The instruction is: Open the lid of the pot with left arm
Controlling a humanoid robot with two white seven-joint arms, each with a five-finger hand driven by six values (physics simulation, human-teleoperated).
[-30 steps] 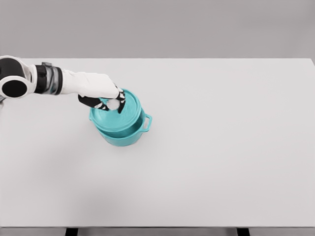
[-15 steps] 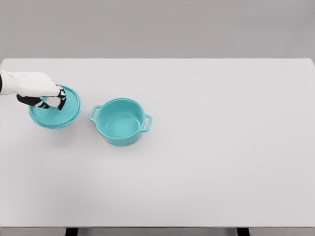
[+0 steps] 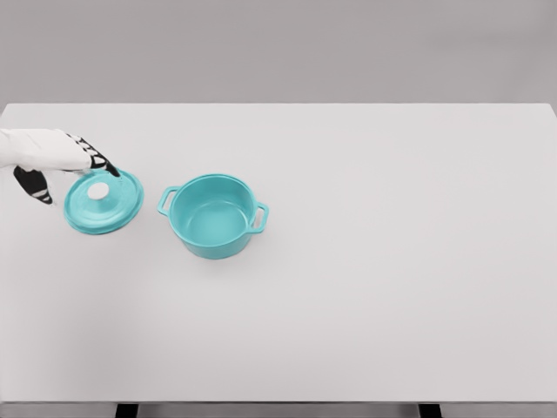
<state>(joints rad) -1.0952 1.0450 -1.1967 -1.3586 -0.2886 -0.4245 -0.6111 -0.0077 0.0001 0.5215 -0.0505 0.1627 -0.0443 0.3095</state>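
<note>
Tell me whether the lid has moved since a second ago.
Yes. The lid went from on top of the pot to the table at the pot's left, released by the open left hand.

One head camera looked down from above the near edge of the table [image 3: 365, 305], facing the far grey wall [image 3: 278, 48].

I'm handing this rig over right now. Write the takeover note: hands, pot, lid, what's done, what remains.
Left hand: open, holding nothing, at the far left just above the lid's edge.
Right hand: not in view.
Lid: flat on the table, knob up, left of the pot and apart from it.
Pot: upright, uncovered, nothing visible inside.
Done: lid removed and set down.
Left: probably only drawing the left arm clear.
</note>
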